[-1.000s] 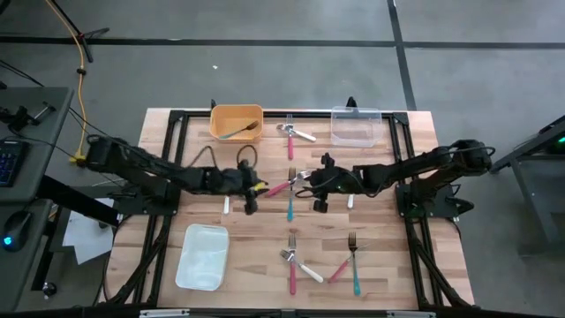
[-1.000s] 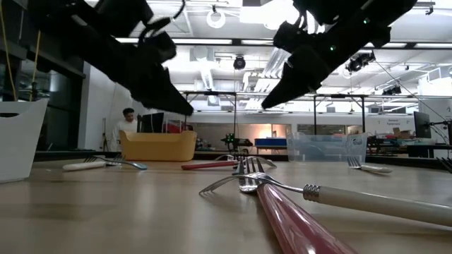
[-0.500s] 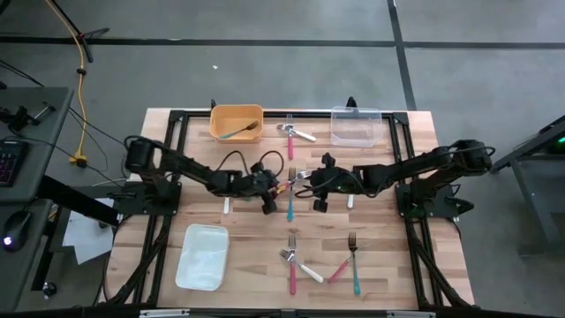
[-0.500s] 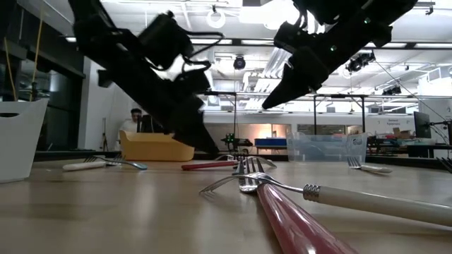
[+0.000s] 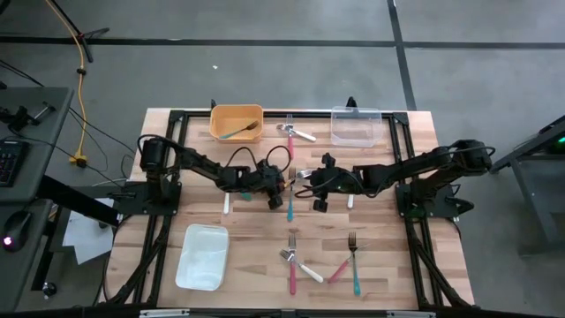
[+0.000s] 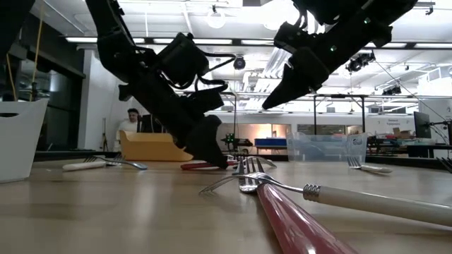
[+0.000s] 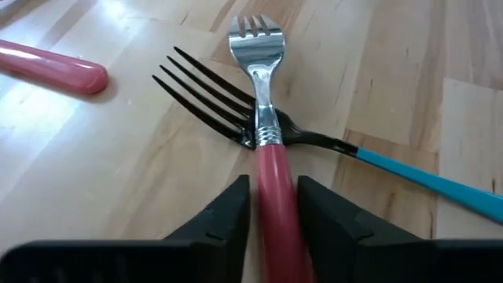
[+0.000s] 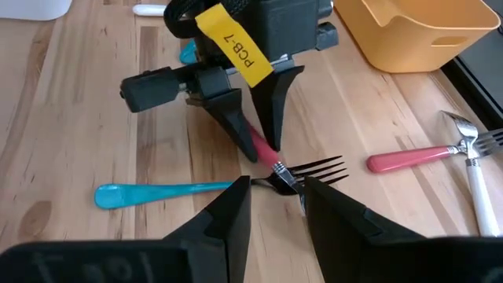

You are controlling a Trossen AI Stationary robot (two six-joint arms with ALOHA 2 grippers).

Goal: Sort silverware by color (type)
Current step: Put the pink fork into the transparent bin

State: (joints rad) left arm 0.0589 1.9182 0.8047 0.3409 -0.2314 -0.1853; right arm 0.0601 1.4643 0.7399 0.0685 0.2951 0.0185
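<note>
Two forks crossed at mid-bench (image 5: pixel 265 225), one fork (image 7: pixel 263 149) between the left pincer (image 5: pixel 281 184) fingers; right pincer (image 5: pixel 313 183) just beside.

yellow bin (image 5: pixel 236 121); clear container (image 5: pixel 356 125); white tray (image 5: pixel 203 256); wooden table (image 5: pixel 256 247); person (image 6: pixel 128 124) in background

My table (image 5: pixel 203 212) is light wood planks with a black frame around the edge, sitting on a plain grey floor (image 5: pixel 265 71) that has dark seam lines running across it. Looking level across the top, I see a big open workshop behind me: white ceiling with long strip lights (image 6: pixel 233 42), all pretty bright. There's a person (image 6: pixel 128 121) way off in the back. Off to my left a yellow cable (image 5: pixel 82 79) hangs down by a dark desk (image 5: pixel 26 150).
</note>
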